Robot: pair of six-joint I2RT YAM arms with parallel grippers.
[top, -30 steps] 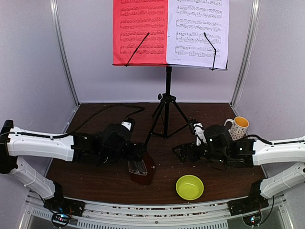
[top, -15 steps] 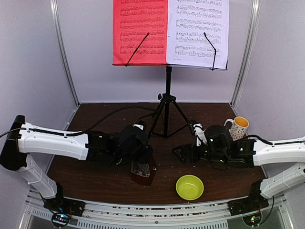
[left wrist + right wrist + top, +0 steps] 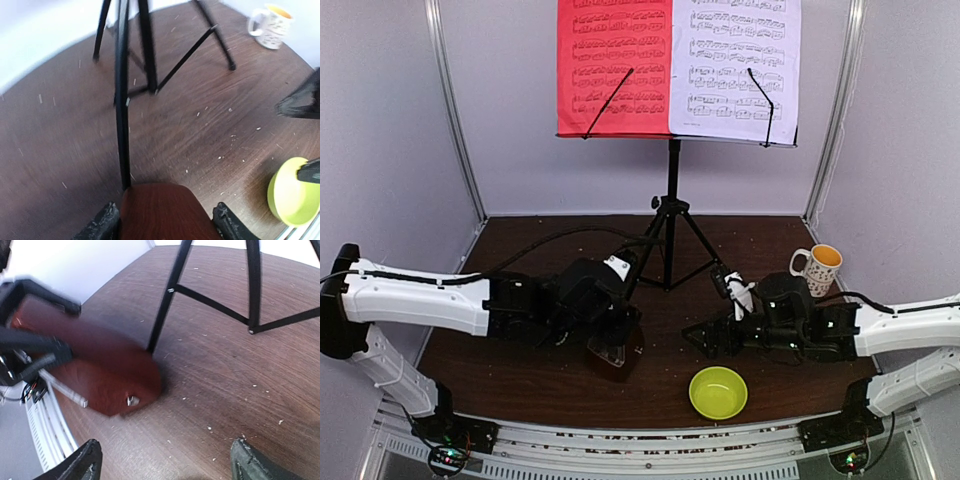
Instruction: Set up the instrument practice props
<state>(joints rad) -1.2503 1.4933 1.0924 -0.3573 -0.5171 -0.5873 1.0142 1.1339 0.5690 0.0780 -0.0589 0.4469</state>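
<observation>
The black music stand (image 3: pixel 672 190) stands at the back centre on tripod legs (image 3: pixel 122 100). A red sheet (image 3: pixel 613 65) and a white sheet (image 3: pixel 735 65) sit side by side on its desk. My left gripper (image 3: pixel 610 338) is shut on the brown metronome (image 3: pixel 616 350) and holds it tilted, just in front of the near left tripod leg. The metronome (image 3: pixel 160 212) fills the space between my left fingers. My right gripper (image 3: pixel 705 338) is open and empty, right of the metronome (image 3: pixel 100 375), which lies ahead of it in the right wrist view.
A yellow-green bowl (image 3: pixel 718 392) sits near the front edge, right of the metronome, and shows in the left wrist view (image 3: pixel 292 192). A patterned white mug (image 3: pixel 818 268) stands at the right. The tripod leg (image 3: pixel 165 305) reaches close to the metronome. Small crumbs dot the brown tabletop.
My left arm carried the metronome toward the tripod leg, and it now sits tilted. My right gripper dropped lower and drew slightly nearer the metronome, still open.
</observation>
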